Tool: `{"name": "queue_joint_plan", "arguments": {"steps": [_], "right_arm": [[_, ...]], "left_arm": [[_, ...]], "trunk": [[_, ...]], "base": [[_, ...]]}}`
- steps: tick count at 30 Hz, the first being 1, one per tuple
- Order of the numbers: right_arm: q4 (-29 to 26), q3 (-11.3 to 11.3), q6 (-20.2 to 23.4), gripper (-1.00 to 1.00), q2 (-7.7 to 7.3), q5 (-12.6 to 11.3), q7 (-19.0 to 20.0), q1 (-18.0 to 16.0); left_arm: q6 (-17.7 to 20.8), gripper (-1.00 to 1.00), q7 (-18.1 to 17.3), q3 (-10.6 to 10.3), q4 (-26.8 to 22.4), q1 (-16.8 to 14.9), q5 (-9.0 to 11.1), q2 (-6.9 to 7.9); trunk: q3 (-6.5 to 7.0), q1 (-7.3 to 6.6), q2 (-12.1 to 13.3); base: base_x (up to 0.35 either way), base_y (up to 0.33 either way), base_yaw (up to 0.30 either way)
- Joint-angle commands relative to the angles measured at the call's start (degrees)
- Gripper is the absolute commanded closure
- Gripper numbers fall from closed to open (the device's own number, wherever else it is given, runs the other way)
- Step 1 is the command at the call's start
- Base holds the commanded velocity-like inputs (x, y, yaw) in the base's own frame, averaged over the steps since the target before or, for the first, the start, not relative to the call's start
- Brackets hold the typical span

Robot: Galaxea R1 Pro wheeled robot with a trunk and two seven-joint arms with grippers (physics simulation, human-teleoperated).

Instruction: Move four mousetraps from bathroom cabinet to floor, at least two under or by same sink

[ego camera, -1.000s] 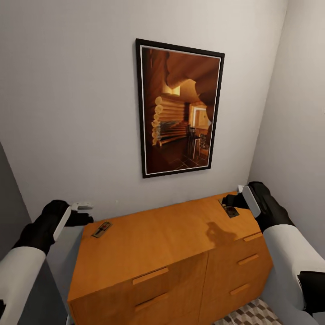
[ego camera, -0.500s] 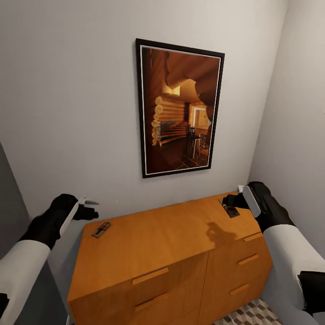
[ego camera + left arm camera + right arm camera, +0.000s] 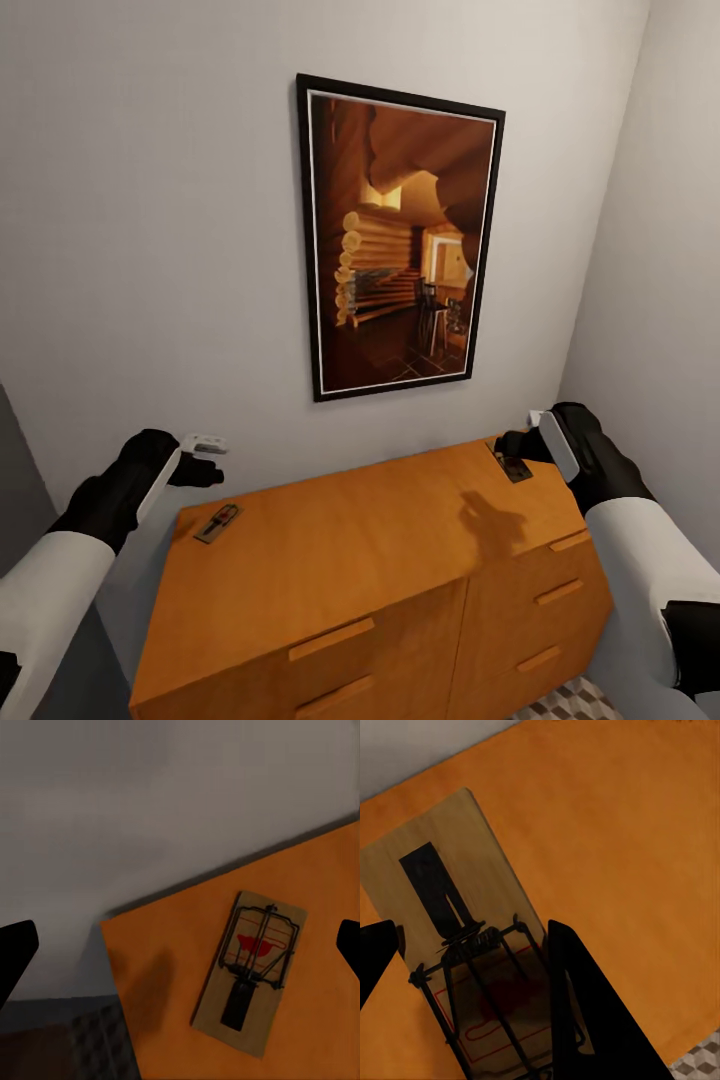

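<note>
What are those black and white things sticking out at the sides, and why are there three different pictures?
Those are a robot's two arms, with white sleeves and black wrists. The big picture comes from a camera on the robot's head, looking down at an orange wooden cabinet below a framed picture on the wall. The other two pictures come from little cameras on each wrist, looking along the fingers.

Two mousetraps lie on the cabinet top. The left mousetrap is near the cabinet's left back corner. The left gripper hovers above it, open and holding nothing. The right mousetrap is near the right back corner. The right gripper is down at it with a finger on each side, but I cannot tell whether it is squeezing.
</note>
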Motion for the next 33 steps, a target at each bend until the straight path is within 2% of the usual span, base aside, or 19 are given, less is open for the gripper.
{"name": "queue_joint_plan", "arguments": {"steps": [1, 5, 11, 14, 15, 25, 28, 31, 33], "right_arm": [[-0.05, -0.01, 0.17, 1.0, -0.05, -0.63, -0.54, -0.05], [-0.05, -0.01, 0.17, 1.0, -0.17, -0.64, -0.56, -0.05], [0.14, -0.01, 0.17, 1.0, -0.41, -0.55, -0.57, -0.05], [0.19, 0.04, 0.17, 1.0, -1.3, -0.54, -0.59, -0.05], [0.26, 0.06, 0.17, 1.0, -2.05, -0.6, -0.61, -0.03], [0.71, 0.08, 0.17, 1.0, -2.58, -0.56, -0.63, -0.04], [0.85, 0.15, 0.17, 1.0, -2.54, -0.61, -0.65, -0.05], [0.91, 0.16, 0.17, 1.0, -2.56, -0.63, -0.65, -0.05], [1.06, 0.16, 0.17, 1.0, -2.58, -0.59, -0.65, -0.05]], "left_arm": [[0.24, -1.0, 0.24, -0.2, -0.04, -0.06, 0.53, 0.07], [0.28, -1.0, -1.13, -0.23, 0.64, -0.07, 0.98, 0.19], [0.11, -1.0, -9.29, -0.34, 4.1, -0.07, 0.45, 1.23], [0.05, -1.0, -11.33, -0.45, 4.87, -0.07, 0.27, 1.62], [0.04, -1.0, -11.86, -0.52, 4.96, -0.07, 0.17, 1.71], [-0.04, -1.0, -12.2, -0.59, 5.32, -0.07, 0.2, 1.65], [-0.55, -1.0, -12.42, -0.66, 7.4, -0.07, 0.12, 1.22], [-3.48, -1.0, -12.45, -0.66, 9.62, -0.07, 0.03, 1.02], [-6.92, -1.0, -12.47, -0.63, 11.61, -0.05, -0.01, 0.87]], "trunk": [[-0.09, 0.01, -0.06], [-0.09, 0.01, -0.06], [-0.09, 0.01, -0.06], [-0.09, 0.01, -0.06], [-0.09, 0.01, -0.06], [-0.09, 0.01, -0.06], [-0.09, 0.01, -0.06], [-0.09, 0.01, -0.06], [-0.09, 0.01, -0.06]], "base": [[0.014, 0.0, 0.0], [0.006, 0.0, 0.0], [0.001, 0.0, 0.0], [0.0, 0.0, 0.0], [0.0, 0.0, 0.0], [0.0, 0.0, 0.0], [0.0, 0.0, 0.0], [0.0, 0.0, 0.0], [0.0, 0.0, 0.0]]}}
